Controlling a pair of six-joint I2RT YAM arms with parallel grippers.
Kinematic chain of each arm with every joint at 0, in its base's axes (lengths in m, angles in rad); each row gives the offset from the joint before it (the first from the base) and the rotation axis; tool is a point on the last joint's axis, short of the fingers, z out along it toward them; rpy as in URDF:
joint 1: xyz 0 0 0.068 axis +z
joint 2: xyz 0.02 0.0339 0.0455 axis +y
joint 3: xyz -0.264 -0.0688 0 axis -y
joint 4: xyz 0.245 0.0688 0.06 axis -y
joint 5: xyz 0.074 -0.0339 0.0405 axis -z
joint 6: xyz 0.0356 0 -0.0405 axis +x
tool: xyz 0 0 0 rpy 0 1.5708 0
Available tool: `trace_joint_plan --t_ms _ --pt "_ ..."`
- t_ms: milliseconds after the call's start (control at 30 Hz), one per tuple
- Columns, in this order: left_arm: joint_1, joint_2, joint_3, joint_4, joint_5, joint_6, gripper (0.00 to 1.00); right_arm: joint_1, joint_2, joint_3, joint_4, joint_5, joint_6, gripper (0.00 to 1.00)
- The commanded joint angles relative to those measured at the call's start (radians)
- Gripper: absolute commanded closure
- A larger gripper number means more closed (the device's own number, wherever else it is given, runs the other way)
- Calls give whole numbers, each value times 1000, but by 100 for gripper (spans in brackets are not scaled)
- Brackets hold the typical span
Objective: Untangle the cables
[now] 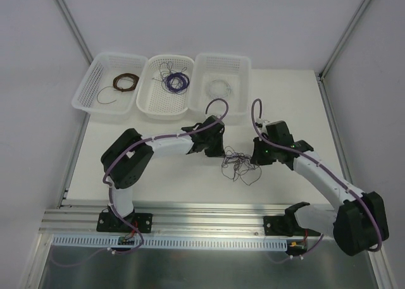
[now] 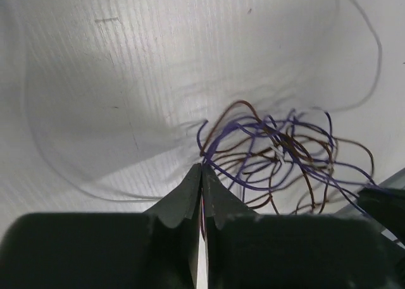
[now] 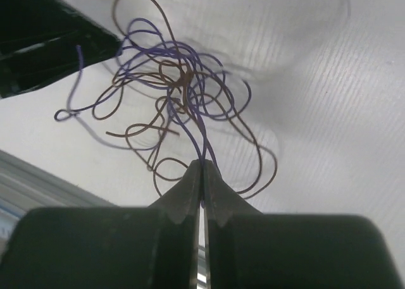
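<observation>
The cables [image 1: 239,163] are a small tangle of thin purple, brown and pale wires on the white table, between my two grippers. My left gripper [image 1: 223,151] sits at the tangle's left edge. In the left wrist view the left gripper [image 2: 202,167] is shut, pinching a strand of the cables [image 2: 278,159]. My right gripper [image 1: 254,157] sits at the tangle's right edge. In the right wrist view the right gripper [image 3: 202,164] is shut on purple strands of the cables [image 3: 171,93]. The left gripper's dark finger [image 3: 44,42] shows beyond the tangle.
Three white baskets stand at the back: the left basket [image 1: 85,93] holds a brown coil [image 1: 125,81], the middle basket [image 1: 152,102] a purple coil [image 1: 175,81], the right basket [image 1: 240,67] a pale coil [image 1: 219,86]. An aluminium rail [image 1: 202,214] runs along the near edge.
</observation>
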Motion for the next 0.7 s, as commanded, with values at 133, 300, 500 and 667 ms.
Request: trace_joint_plan --t_ms 133,300,500,667 --pt "-9 -42 -31 15 -136 3 100 4 -232 186 -252 19 -49 99" --pt "42 -101 -151 3 -180 -26 100 1 -313 351 -355 16 -73 99" --pt "188 -244 -318 -4 -167 -49 100 -5 -364 443 -378 -76 -72 99" --pt "179 -348 -321 -3 -107 44 96 15 -324 362 -292 -222 -62 99"
